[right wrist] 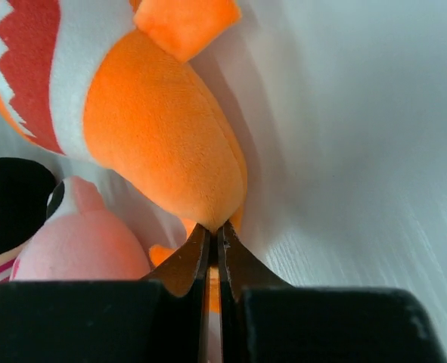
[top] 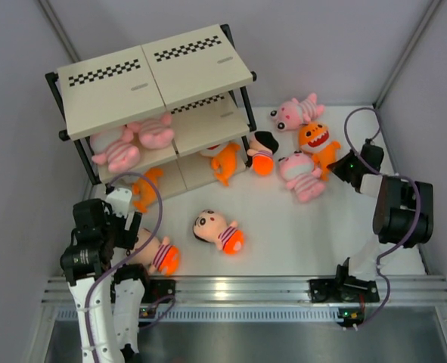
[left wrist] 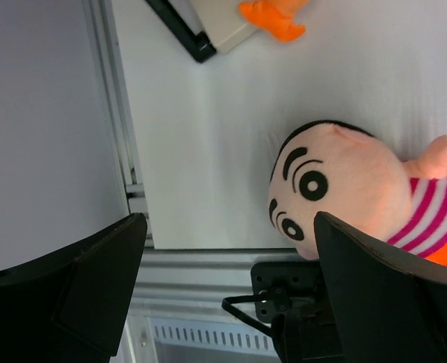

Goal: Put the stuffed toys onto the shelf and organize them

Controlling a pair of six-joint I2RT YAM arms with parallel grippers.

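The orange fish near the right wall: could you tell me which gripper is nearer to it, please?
Right. The right gripper is pinched shut on the edge of the orange fish; the left gripper hangs open far off, above a doll.

No text, label, brand, number or sign can be read in any view. Only a black-and-white checkered pattern is carried by the strips (top: 104, 72) on the shelf (top: 113, 102), at 11 o'clock on the worktop.
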